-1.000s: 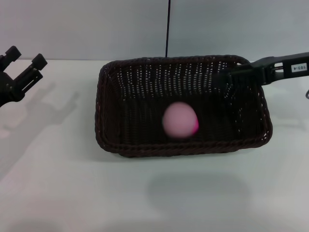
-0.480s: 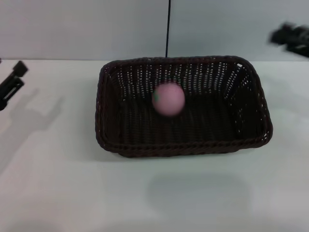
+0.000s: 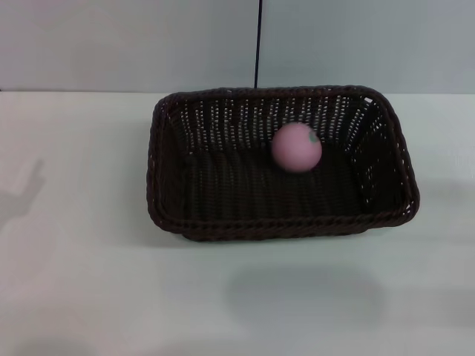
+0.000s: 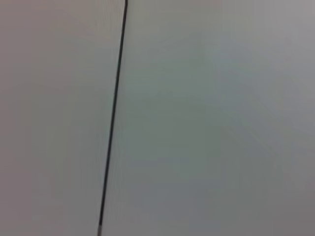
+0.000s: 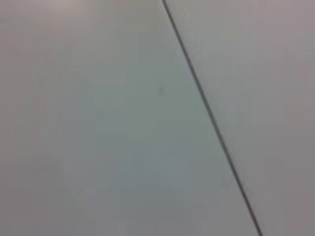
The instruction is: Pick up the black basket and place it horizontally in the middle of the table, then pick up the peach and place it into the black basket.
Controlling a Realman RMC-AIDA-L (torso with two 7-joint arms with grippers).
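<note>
1. 1 black basket (image 3: 282, 226), 1 peach (image 3: 296, 147) and 1 bench (image 3: 82, 274) are seen from the head view.
2. The black basket is big, very dark and woven, with rounded corners, sloping sides full of little holes and a braided rim.
3. It is set flat on the white bench, near the middle, with its long side running across.
4. The peach is small, round and pink, with a tiny green spot on its upper right.
5. The peach is found inside the black basket, toward the back wall and a bit right of the middle.
6. Only the peach is held in the basket.
7. No tool is seen in any view, so the left tool and the right tool cannot be told as wide or narrow.
8. Only a plain grey wall (image 4: 211, 123) with 1 thin dark line (image 4: 112, 123) is shown by the wrist views.
</note>
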